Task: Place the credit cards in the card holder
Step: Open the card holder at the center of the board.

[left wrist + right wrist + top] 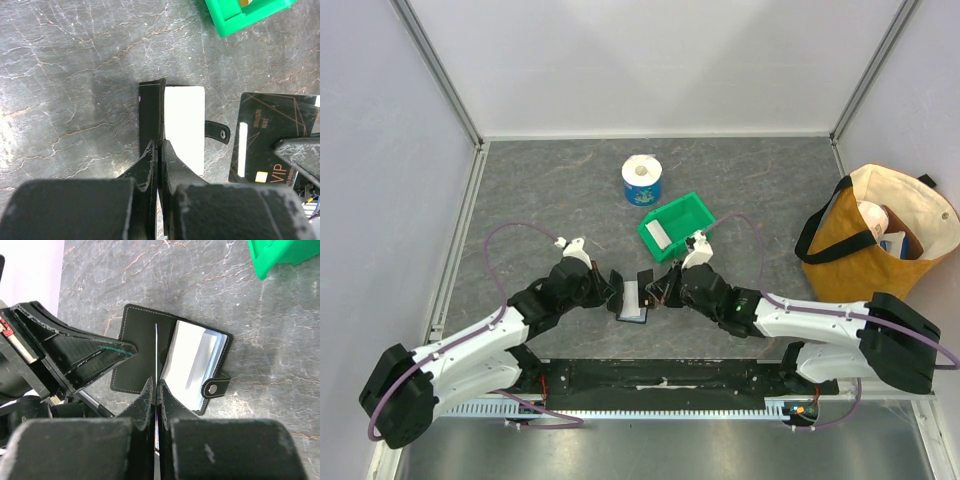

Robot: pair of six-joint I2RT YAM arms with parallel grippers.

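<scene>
The black card holder [632, 302] lies open on the table between my two grippers. My left gripper [159, 145] is shut on its raised left flap [152, 107], seen edge-on. The pale inner pockets [184, 127] face up, and the snap tab [218, 131] sticks out to the right. I cannot tell whether a white card lies in them. My right gripper [156, 382] is shut on the black credit card [265, 145] and holds it upright. In the right wrist view the card shows as a thin edge [156, 347] over the open holder [142, 347], beside the pockets [192, 360].
A green plastic bin [692, 212] with a white flat piece [658, 235] in it stands just behind the holder. A blue and white paper roll [642, 180] stands farther back. A brown tote bag [880, 225] sits at the right edge.
</scene>
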